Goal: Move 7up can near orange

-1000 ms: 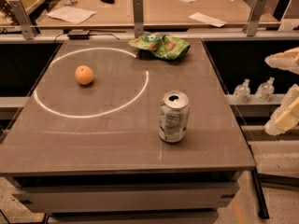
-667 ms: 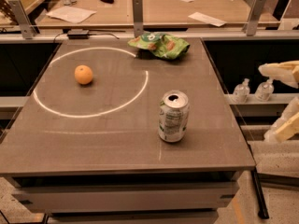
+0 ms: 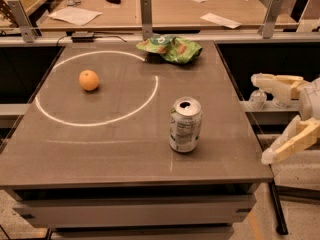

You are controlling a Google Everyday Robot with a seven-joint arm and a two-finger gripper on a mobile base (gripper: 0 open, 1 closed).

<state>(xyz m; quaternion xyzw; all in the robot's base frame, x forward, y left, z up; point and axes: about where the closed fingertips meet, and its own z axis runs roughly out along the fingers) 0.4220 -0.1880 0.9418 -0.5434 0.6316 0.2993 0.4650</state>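
The 7up can (image 3: 185, 124) stands upright near the front right of the grey table (image 3: 100, 149), its white label facing me and its silver top open. The orange (image 3: 89, 80) lies at the left inside a white circle drawn on the table. My gripper (image 3: 262, 119) is off the table's right edge, to the right of the can and apart from it. It is open and empty, with one pale finger (image 3: 272, 82) above and the other (image 3: 290, 143) below.
A green snack bag (image 3: 170, 48) lies at the table's back edge, right of a metal post (image 3: 146, 18). Behind is a wooden bench with papers (image 3: 75, 15). A shelf with small bottles (image 3: 257, 99) sits right of the table.
My gripper has come further in from the right towards the table's edge, with the upper finger lower than before. The can and the orange have not moved.
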